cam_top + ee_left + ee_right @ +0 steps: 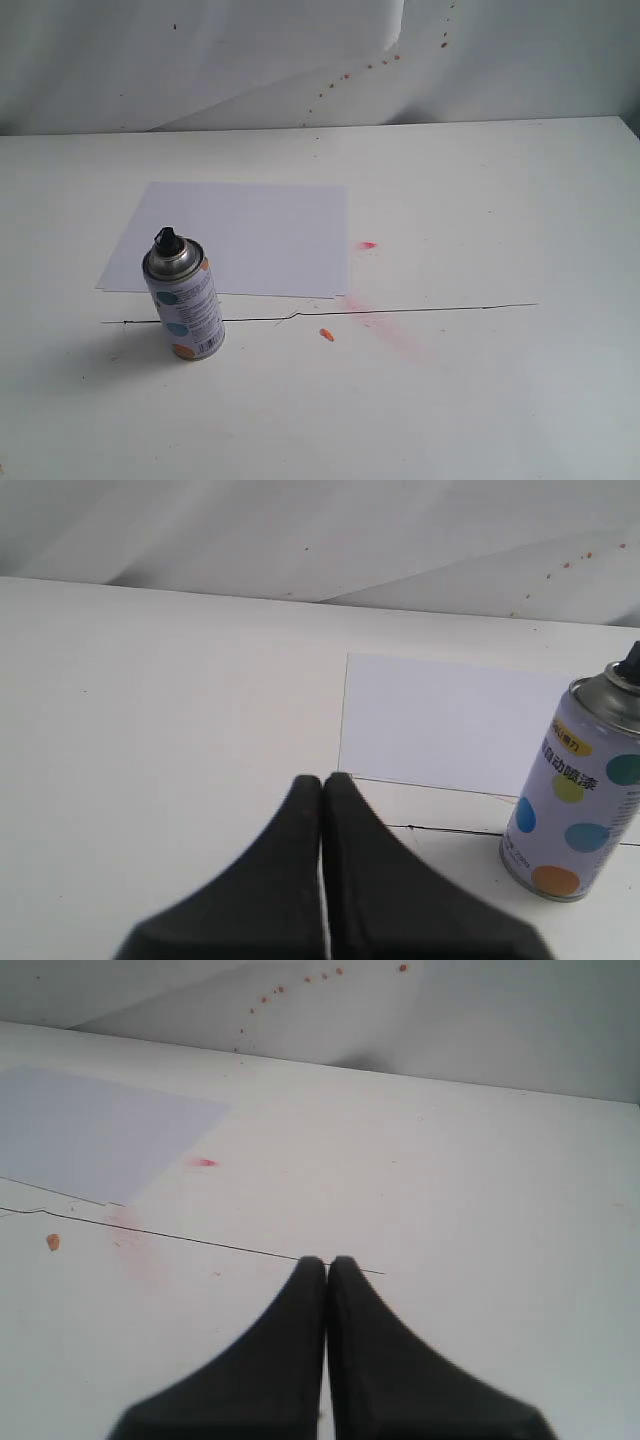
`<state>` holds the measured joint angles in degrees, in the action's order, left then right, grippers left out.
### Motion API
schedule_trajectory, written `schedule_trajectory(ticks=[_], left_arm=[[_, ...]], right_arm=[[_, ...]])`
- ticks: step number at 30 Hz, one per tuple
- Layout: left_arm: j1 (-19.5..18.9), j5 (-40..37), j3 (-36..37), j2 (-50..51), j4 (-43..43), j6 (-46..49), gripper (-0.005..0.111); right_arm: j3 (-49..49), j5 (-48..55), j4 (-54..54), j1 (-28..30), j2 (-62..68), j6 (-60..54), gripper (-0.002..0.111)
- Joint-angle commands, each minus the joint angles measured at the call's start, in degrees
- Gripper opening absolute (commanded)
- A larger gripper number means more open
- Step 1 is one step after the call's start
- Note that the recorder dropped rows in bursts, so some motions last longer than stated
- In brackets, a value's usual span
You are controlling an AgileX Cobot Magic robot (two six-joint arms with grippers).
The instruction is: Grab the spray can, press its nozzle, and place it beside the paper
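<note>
Spray can [184, 305] upright on the table [480, 380], untouched, just off the paper's [240, 238] near edge by its corner; black nozzle [166, 240] on top and exposed, so the pick-up is not yet begun. Left tool [322, 780] pressed together, holding nothing, clear of the can and aimed to one side of it; likely must spread before any grasp. Right tool [326, 1262] likewise pressed together and empty, over bare table well away from the can. Table white, matte; thin dark line [430, 308] across it; red smear [366, 245] and orange fleck [326, 335] beside the paper. Creased white backdrop sheet [200, 60] behind, speckled orange.
</note>
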<state>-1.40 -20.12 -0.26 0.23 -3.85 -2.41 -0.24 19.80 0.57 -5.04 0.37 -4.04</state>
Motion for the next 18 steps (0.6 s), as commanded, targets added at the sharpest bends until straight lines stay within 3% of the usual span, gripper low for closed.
schedule_trajectory(ticks=[1,6,9,11,18], left_arm=[[0.35,0.38,0.26,-0.23,0.09,-0.04,0.0],[0.35,0.38,0.26,-0.23,0.09,-0.04,0.0],[0.35,1.35,0.26,-0.23,5.08,0.1,0.0],[0.35,4.96,0.26,-0.23,5.43,-0.38,0.0],[0.35,19.69,0.26,-0.23,-5.92,-0.55,0.0]], right_arm=[[0.24,-0.26,0.04,0.4,-0.37,-0.2,0.0],[0.24,-0.26,0.04,0.4,-0.37,-0.2,0.0],[0.24,-0.26,0.04,0.4,-0.37,-0.2,0.0],[0.24,-0.26,0.04,0.4,-0.37,-0.2,0.0],[0.24,-0.26,0.04,0.4,-0.37,-0.2,0.0]])
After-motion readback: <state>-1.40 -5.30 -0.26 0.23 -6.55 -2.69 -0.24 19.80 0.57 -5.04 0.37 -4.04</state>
